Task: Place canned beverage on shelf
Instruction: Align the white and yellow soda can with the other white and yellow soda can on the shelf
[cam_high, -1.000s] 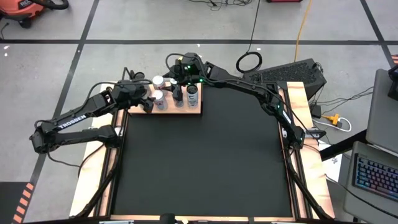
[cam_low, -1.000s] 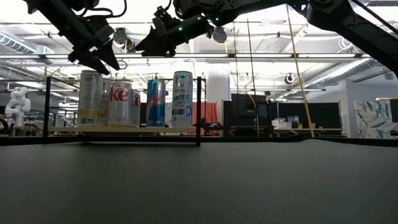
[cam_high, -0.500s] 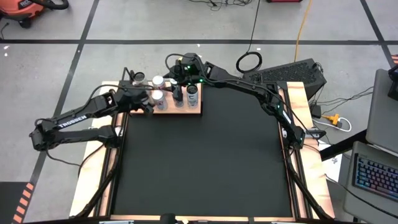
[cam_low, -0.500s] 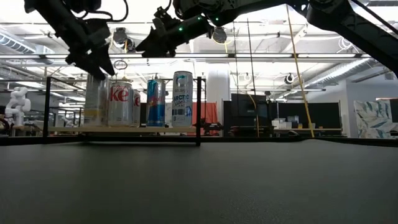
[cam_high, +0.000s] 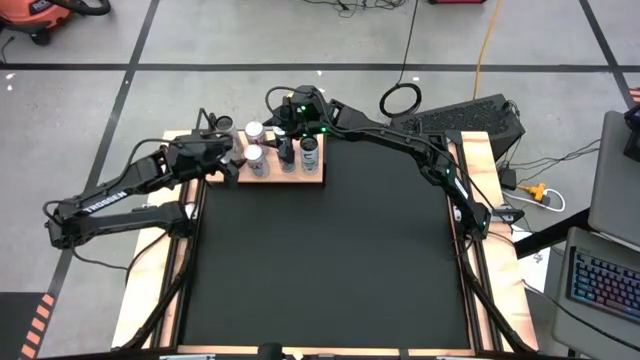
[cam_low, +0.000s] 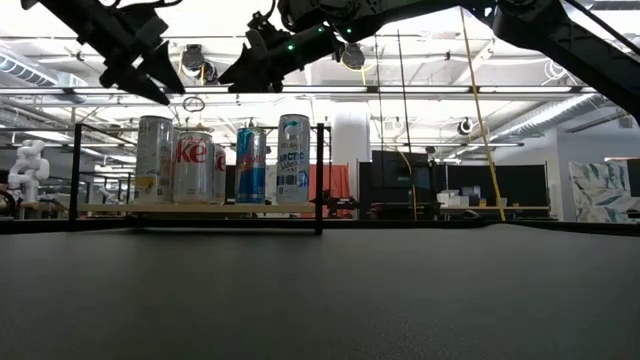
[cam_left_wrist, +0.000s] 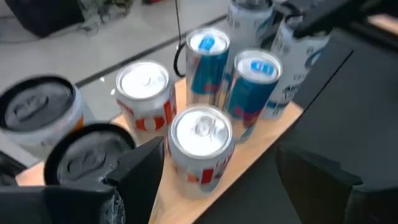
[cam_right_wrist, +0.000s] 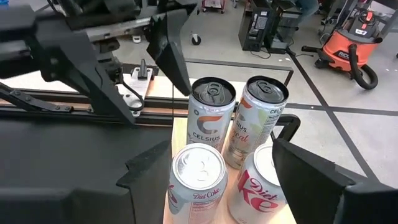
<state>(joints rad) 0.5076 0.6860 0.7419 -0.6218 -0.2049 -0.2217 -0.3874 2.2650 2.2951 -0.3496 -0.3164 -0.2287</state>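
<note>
My left gripper (cam_high: 232, 160) hovers in the upper left of the high view, at the left edge of the shelf (cam_high: 312, 178), its two dark fingers (cam_left_wrist: 140, 180) spread apart with nothing between them (a red-and-silver can (cam_left_wrist: 200, 149) sits in the gap ahead of them in the left wrist view, but nothing touches it). My right gripper (cam_high: 285, 128) hangs over the far side of the same shelf, upper middle of the high view, fingers (cam_right_wrist: 311, 177) likewise parted and empty. The light-wood board holds a cluster of upright cans: in the low view, left of centre, a pale tall can (cam_low: 153, 158), a Diet Coke can (cam_low: 193, 166), a blue can (cam_low: 250, 164) and a white can (cam_low: 293, 158) stand in a row. Both my grippers show above them along the top edge of the low view.
</note>
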